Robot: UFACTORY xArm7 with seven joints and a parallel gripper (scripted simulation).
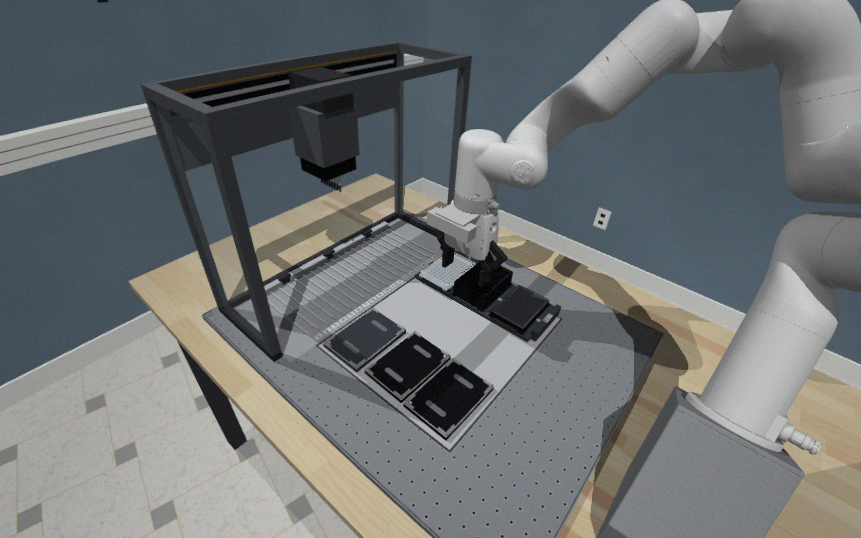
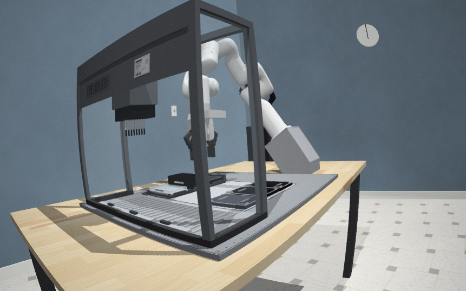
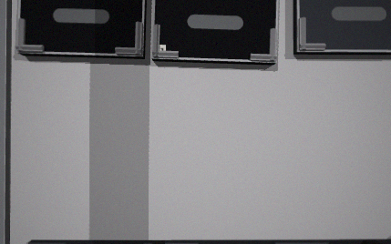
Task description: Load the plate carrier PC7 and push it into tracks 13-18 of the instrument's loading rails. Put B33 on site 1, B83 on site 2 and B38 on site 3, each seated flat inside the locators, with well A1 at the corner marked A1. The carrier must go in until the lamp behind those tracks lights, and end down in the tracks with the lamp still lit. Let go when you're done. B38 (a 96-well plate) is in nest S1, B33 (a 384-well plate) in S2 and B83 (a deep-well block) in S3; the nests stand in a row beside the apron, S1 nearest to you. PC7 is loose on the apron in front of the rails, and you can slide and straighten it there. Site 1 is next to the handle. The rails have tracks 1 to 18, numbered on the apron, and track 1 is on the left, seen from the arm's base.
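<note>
Claw: the claw [image 2: 201, 144] hung wide open above the carrier with nothing between its fingers, pointing straight down.
Arm: the white arm [image 1: 627, 73] arched over from its grey base [image 1: 700, 475] at the near right of the tabletop [image 1: 172, 294].
Carrier: PC7 [image 1: 543, 322] lay on the pale apron [image 1: 446, 321], on its right side, its far end just at the rails [image 1: 353, 274].
B83: the black deep-well block [image 1: 483, 286] sat on the middle site, right under the claw.
B33: a flat dark plate [image 1: 518, 307] lay on the site nearest the handle end.
B38: the pale, gridded plate [image 1: 446, 273] lay on the far site, next to the rails.
A1 corners: too small to tell from these views.
Nests: all three nests showed bare black floors, each with a grey slot: the near one [image 1: 450, 396], the middle [image 1: 407, 364], the far one [image 1: 363, 337].
Wrist view: it looked across the apron to those same three nests along the top edge, the middle one [image 3: 215, 29] carrying a small white mark at its lower left locator; a dark strip ran along the bottom edge.
Instrument: the dark frame [image 1: 246, 220] stood over the rails, its pipetting head [image 1: 327, 143] hanging from the top.
Lamp: I couldn't make one out.
</note>
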